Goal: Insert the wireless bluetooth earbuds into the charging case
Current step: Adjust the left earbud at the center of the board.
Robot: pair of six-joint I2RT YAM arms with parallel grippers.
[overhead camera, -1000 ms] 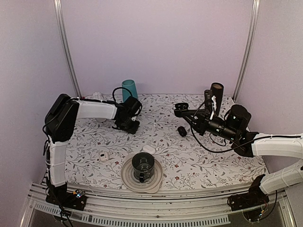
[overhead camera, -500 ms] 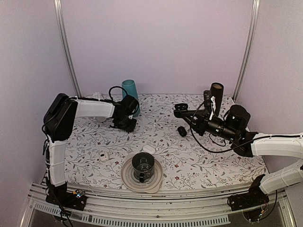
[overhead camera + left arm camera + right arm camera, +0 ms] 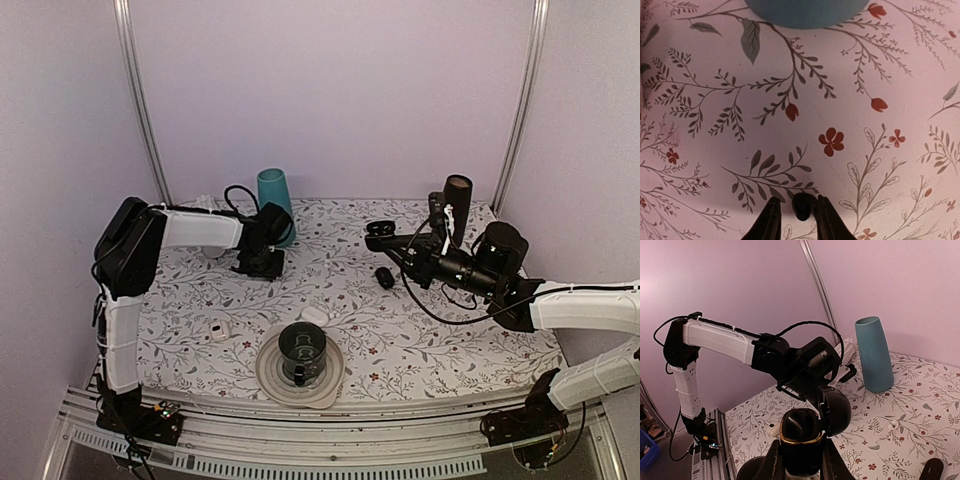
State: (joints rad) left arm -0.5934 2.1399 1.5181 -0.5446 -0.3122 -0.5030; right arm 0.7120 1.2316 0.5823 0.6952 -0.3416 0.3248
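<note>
- The left hand [image 3: 797, 201] brackets a black earbud [image 3: 803, 207] on the floral worktop [image 3: 850, 90], fingers not quite closed.
- The right hand [image 3: 800, 452] grips the open charging case [image 3: 800, 430].

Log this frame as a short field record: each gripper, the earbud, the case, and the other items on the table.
left gripper: low over the cloth near the teal cup
earbud: on the cloth between the left fingers; grip unclear
right gripper: raised, shut on the case
case lid: open
pod: black, lying free on the cloth
mug: on the plate at the near edge
white pieces: two, left of centre
</note>
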